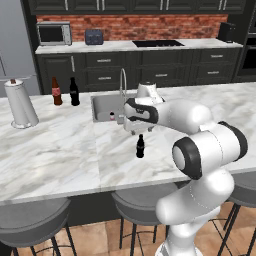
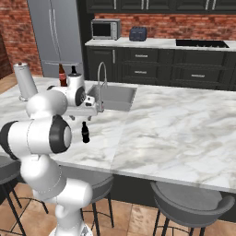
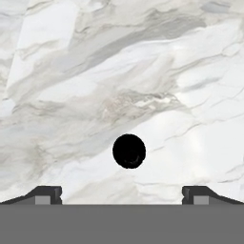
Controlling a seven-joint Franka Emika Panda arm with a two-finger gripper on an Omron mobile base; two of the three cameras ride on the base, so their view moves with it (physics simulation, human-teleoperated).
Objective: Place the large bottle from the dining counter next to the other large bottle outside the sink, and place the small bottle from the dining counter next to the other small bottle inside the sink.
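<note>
The gripper (image 3: 122, 193) hangs over the dining counter (image 1: 60, 150) with its two fingers spread wide and nothing between them; the small bottle (image 3: 129, 151) stands right below the hand, and from above it looks like a black round dot sitting between the two finger tips and a bit ahead of them; in the left base view the small bottle (image 1: 140, 146) stands upright just under the hand, not touching it; the sink (image 1: 102, 107) lies beyond the hand, with the other small bottle (image 1: 112, 117) down inside it; further off to the hand's left side stand the large bottle (image 1: 57, 91) and the other large bottle (image 1: 74, 92), close together outside the sink, so that part of the job looks done; now the things that could go wrong; I think the hand could come down a bit off the middle, and then one finger would bump the thin neck and tip the bottle over; the bottle looks smooth and shiny, so it could slip if the fingers squeeze too high or too softly; it could also knock the tap (image 1: 121, 90) on the way to the sink; the large bottle has a red band, but no words can be read on it.
</note>
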